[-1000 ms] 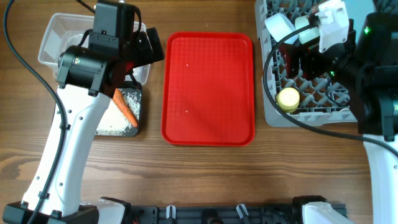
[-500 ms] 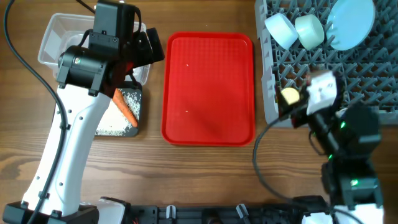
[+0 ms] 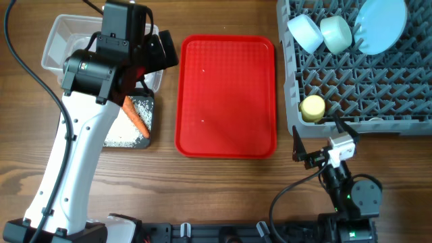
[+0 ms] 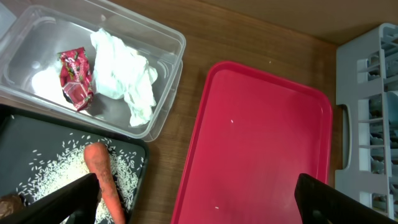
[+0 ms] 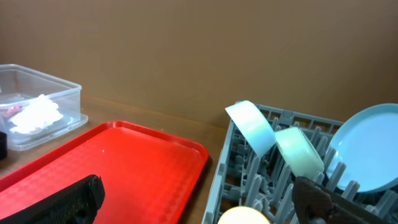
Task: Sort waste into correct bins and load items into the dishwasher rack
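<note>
Wooden table, wrapper print unreadable, left end effector wide, right end effector wide

Left arm hides most of clear tub and black tray overhead. Dishwasher rack cut off at right edge. Brown lump half cropped.

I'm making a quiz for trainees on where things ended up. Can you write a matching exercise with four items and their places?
Items:
1. red snack wrapper
2. orange carrot
3. small yellow cup
4. light blue round plate

Places:
A. black tray, on rice
B. rack's far right corner
C. clear tub, beside tissue
D. rack's near left edge

Pairs: 1-C, 2-A, 3-D, 4-B
</note>
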